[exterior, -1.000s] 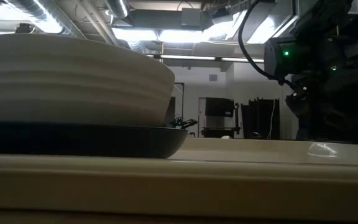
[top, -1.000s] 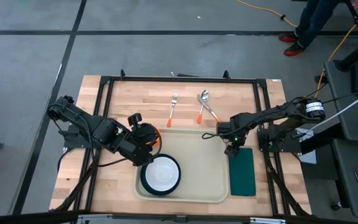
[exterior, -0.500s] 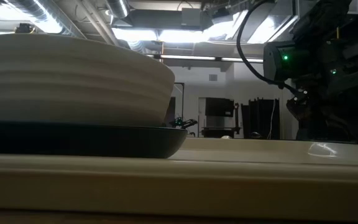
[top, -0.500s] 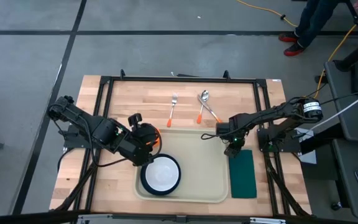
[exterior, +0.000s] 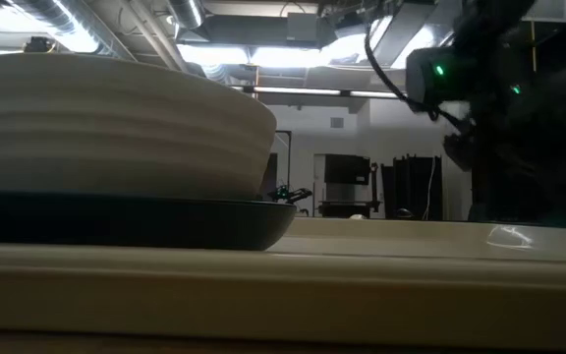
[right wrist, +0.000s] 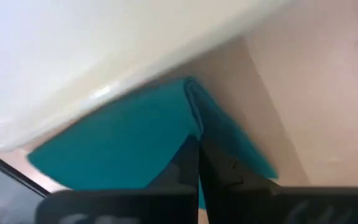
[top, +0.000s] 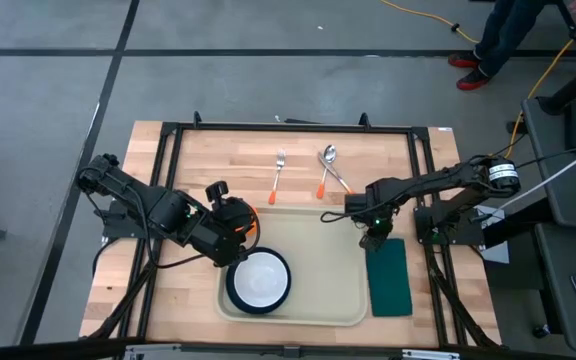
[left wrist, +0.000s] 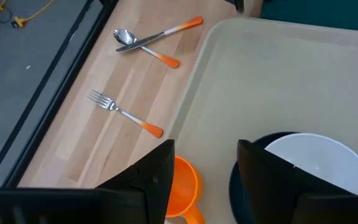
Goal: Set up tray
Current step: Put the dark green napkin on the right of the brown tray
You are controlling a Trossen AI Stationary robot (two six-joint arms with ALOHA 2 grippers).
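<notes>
Right gripper [top: 376, 238] pinched shut on napkin [top: 390, 278] far edge, beside tray [top: 343, 262] right rim; lift clear of rim before moving onto tray.

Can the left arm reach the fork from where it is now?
Probably yes. The left gripper hangs open by the tray's left edge, and the fork lies on bare wood just ahead of it, with nothing between them. The orange cup sits below the fingers, not in the way.
</notes>
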